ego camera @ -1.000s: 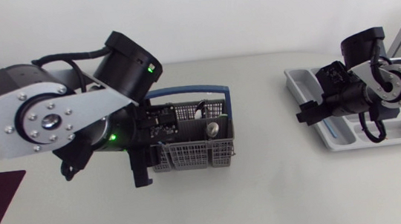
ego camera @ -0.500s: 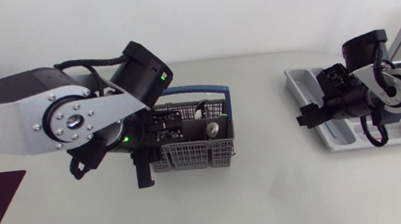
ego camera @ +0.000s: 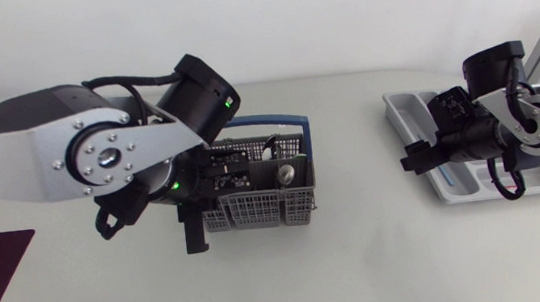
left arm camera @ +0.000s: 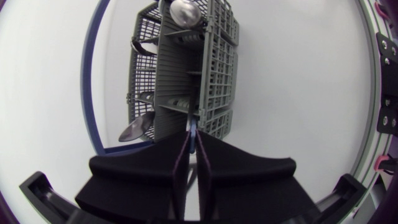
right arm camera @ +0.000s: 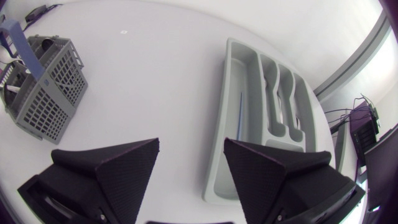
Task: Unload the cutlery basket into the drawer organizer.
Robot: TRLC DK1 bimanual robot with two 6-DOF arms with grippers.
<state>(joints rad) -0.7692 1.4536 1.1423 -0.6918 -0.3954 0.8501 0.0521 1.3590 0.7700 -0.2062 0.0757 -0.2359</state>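
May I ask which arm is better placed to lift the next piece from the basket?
Left: the left gripper is shut on a blue piece at the basket; the right gripper hangs open by the organizer.

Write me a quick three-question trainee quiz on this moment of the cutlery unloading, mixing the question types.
1. True or false: the right gripper is shut on a utensil.
2. Multiple choice: what lies in the long compartment of the drawer organizer? A) a blue stick B) a whisk C) a plate
3. Short answer: where is the left gripper, and what is between its fingers?

Key
1. False: its fingers stand wide apart with nothing between them.
2. A.
3. At the end of the cutlery basket nearest to it, shut on a thin blue piece.
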